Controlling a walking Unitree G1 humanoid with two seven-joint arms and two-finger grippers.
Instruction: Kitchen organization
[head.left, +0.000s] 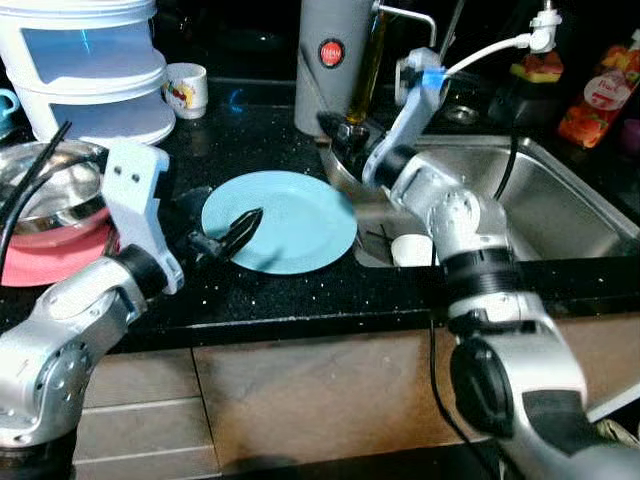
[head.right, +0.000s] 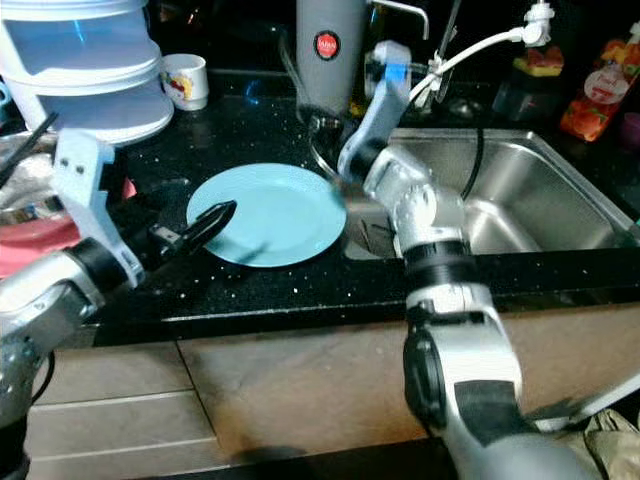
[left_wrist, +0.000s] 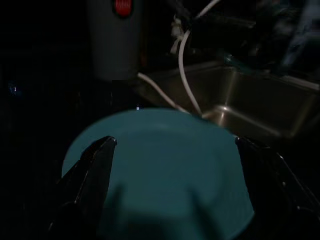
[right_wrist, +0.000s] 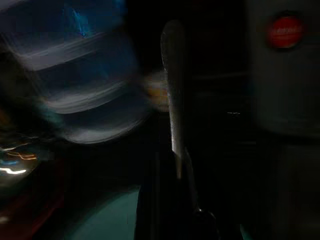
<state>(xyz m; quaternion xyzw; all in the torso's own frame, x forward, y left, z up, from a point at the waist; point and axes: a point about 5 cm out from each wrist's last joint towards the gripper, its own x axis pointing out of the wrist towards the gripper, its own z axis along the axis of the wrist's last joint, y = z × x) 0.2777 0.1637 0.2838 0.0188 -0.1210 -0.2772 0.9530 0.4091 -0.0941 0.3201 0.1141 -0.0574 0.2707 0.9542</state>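
Blue plate (head.left: 285, 220) lies flat on the black counter (head.left: 300, 290), just left of the steel sink (head.left: 560, 210); nothing on it. Left gripper (head.left: 235, 232) at the plate's left edge, fingers spread wide, holding nothing. Right gripper (head.left: 335, 128) near the grey canister (head.left: 330, 60); jaw state cannot tell. White cup (head.left: 410, 250) sits in the sink. Steel bowl (head.left: 50, 195) at far left.
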